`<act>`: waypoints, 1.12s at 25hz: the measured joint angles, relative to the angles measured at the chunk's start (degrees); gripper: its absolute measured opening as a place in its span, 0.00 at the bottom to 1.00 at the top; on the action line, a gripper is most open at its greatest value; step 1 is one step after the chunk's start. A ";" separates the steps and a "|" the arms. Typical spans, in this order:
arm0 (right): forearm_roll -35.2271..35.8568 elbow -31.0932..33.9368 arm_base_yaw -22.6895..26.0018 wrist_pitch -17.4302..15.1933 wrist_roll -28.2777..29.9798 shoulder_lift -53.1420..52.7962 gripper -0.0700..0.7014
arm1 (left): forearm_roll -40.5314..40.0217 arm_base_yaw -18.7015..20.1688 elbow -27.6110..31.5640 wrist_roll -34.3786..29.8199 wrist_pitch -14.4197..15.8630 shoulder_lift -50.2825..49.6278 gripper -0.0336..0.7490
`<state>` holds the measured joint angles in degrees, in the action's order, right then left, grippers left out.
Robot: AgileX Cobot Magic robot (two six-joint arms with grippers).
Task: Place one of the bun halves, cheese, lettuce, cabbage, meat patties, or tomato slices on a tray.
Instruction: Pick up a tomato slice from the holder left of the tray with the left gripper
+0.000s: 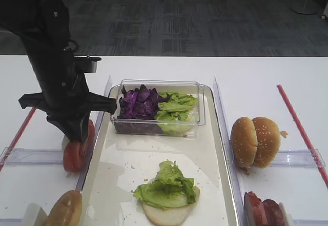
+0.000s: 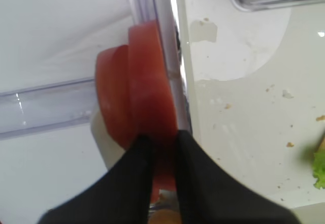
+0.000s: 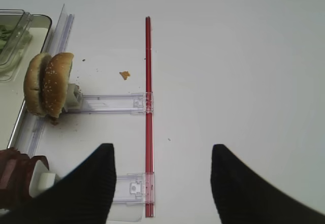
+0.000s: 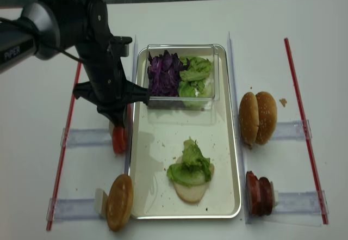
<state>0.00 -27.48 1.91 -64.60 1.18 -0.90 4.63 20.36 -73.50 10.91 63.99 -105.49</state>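
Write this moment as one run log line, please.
left gripper: shut on tomato slice, beside tray left rim | right gripper: open, empty, above table | tray: bun half with lettuce

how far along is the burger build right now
Done: a bun half topped with lettuce already lies on the tray. In hand: the left pincer is shut on a tomato slice beside the tray's left rim. Left: carry that slice onto the tray. The right pincer holds nothing.
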 joint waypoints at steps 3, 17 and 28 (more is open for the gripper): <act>0.00 0.00 0.00 0.00 0.00 0.00 0.67 | -0.09 0.00 -1.26 0.00 1.18 0.00 0.14; 0.00 0.00 0.00 0.00 0.00 0.00 0.67 | -0.21 0.00 -8.02 -1.26 5.38 0.00 0.14; 0.00 0.00 0.00 0.00 0.00 0.00 0.67 | -0.10 0.00 -8.52 -2.79 5.60 2.17 0.14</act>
<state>0.00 -27.48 1.91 -64.60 1.18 -0.90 4.53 20.36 -82.02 8.12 69.60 -103.32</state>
